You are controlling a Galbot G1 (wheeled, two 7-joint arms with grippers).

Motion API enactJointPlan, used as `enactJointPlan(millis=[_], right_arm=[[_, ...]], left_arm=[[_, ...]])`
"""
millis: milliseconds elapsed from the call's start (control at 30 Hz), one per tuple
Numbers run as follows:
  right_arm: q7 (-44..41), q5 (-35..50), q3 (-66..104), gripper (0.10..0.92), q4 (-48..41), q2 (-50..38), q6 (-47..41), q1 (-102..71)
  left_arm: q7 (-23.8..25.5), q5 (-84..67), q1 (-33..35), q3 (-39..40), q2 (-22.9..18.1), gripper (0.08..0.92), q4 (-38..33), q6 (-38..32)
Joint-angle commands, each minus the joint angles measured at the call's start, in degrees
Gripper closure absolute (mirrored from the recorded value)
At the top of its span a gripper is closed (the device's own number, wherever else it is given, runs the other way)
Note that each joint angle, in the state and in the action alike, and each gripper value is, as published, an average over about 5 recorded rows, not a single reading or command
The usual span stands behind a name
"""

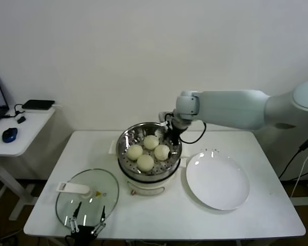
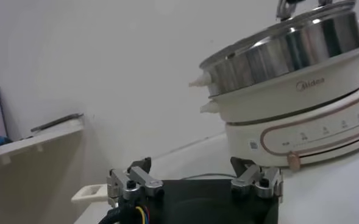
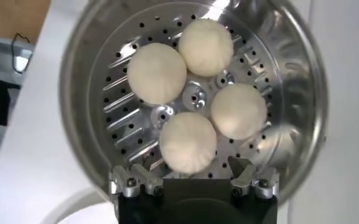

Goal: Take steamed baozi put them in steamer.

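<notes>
Table (image 1: 277, 215): flat white top, smooth, carries everything. Landmark = steamer.

Steamer (image 1: 124, 143): round shiny stainless basket w/ perforated floor, on a white plastic electric pot base (image 2: 301, 131) w/ side handles. Rigid, heavy-looking, walls slick and reflective. Nothing to lift here; it only receives.

Plate (image 1: 217, 181): white, round, glossy, shallow, just beside the steamer on the robot's right. Bare.

Lid (image 1: 87, 197): flat clear glass w/ a white handle, near the steamer on the robot's left-front. Hard, breakable.

Right arm: white shell, reaches in from the right. Right gripper (image 3: 194, 176) hangs over the steamer's far-right rim, jaws spread wide, nothing between them. 1 bun lies just under the fingertips, not pinched.

Left gripper (image 2: 194, 180): parked low by the table's front edge, near the lid, steamer seen side-on beyond it. Jaws spread, empty.

Baozi (image 3: 187, 141): 4 cream-white domes, matte, faint pleats on top, all inside the steamer on the perforated floor, clustered round the centre, neighbours touching or nearly so.

Handling, my judgement: buns light, soft, springy, skin likely a bit tacky, dents easily. Best hold = across the widest part of the dome, low on the sides, light squeeze. Too hard and it squashes; too high and it slips out.

All 4 in, plate bare, so task looks done bar pulling the arm back.
</notes>
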Motion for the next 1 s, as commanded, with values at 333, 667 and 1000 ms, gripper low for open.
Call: enactJointPlan(millis=[333,667,1000], right_arm=[[31.18,2.51,10.12,0.203,24.77,-38.35,5.37,2.07],[49.68,-5.10,90.81,0.203,34.73,-47.88,7.56,-75.41],[47.25,-16.82,135.87,0.203,40.01,-21.95,25.86,-125.86]], left_arm=[[0.02,-0.11,0.47,0.03,-1.89,0.177,-1.11,1.00],[1.26,0.53,-1.00,0.98,-2.30,0.177,-1.14,0.24],[2.27,0.41,-1.32,1.28,-2.74,0.177,-0.88,-0.84]])
